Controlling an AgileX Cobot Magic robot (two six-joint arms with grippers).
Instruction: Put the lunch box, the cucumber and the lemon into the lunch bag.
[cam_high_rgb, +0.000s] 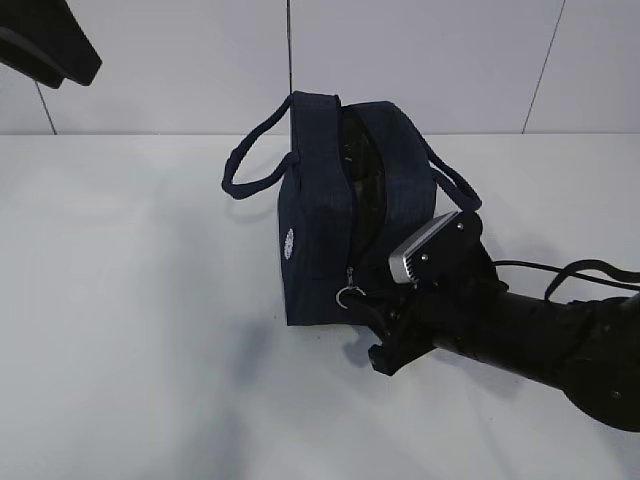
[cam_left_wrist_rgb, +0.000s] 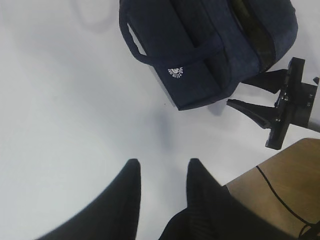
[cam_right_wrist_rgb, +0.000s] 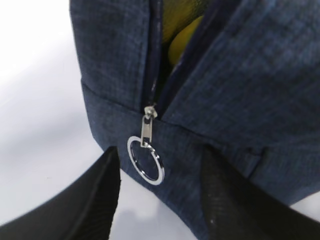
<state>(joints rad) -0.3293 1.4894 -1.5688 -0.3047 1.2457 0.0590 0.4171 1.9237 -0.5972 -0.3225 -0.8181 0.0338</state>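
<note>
While the left gripper (cam_left_wrist_rgb: 162, 172) hangs above bare white table (cam_high_rgb: 120, 330) on the left side, its two dark fingers stand parted with nothing between them, well apart from everything else. In the exterior view only a dark piece of that arm shows at the top left corner.

Moving right, the lunch bag (cam_high_rgb: 320, 210) stands upright near the middle of the table, toward the far edge, its two loop handles (cam_high_rgb: 250, 165) drooping to either side. Its top zipper is open along the bag's length, and a small white logo (cam_left_wrist_rgb: 175, 71) sits on the side panel facing the left wrist camera. Through the gap in the right wrist view, something yellow shows inside, which looks like the lemon (cam_right_wrist_rgb: 182, 35); the lunch box and the cucumber cannot be made out in any view.

At the near end of the bag the zipper slider hangs with its metal ring pull (cam_right_wrist_rgb: 145, 160) lying against the fabric. The right gripper (cam_right_wrist_rgb: 157, 172) sits just at that end, its fingers spread on either side of the ring without closing on it; the ring hangs free between them. The right arm reaches in from the table's right front corner.
</note>
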